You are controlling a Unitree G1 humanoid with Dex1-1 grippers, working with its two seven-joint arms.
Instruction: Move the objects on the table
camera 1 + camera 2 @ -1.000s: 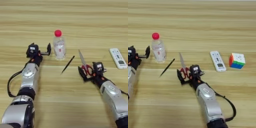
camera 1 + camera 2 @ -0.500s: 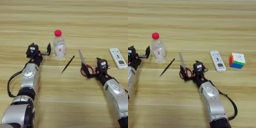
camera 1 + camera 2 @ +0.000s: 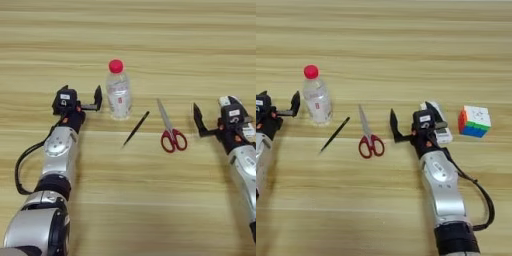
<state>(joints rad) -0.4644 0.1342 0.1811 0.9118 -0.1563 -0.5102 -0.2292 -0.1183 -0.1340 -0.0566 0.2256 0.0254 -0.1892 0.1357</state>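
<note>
A clear bottle [image 3: 119, 91] with a red cap stands upright left of the middle of the table [image 3: 150, 210]. My left gripper [image 3: 80, 96] is open just to its left, one fingertip close to the bottle but not touching. A thin black pen [image 3: 136, 128] lies slanted to the right of the bottle. Red-handled scissors [image 3: 368, 136] lie beside the pen, blades pointing away. My right gripper [image 3: 410, 117] is open to the right of the scissors and clear of them. It partly covers the white remote [image 3: 443, 133]. The puzzle cube [image 3: 474, 121] sits further right.
Wide bare wood lies beyond the objects and in front of them, between my two forearms. The left arm's black cable [image 3: 20, 170] loops beside the forearm.
My right gripper has drawn back from the scissors' handles and moved right, to the remote. The scissors stay where they were. The left arm has not moved.
</note>
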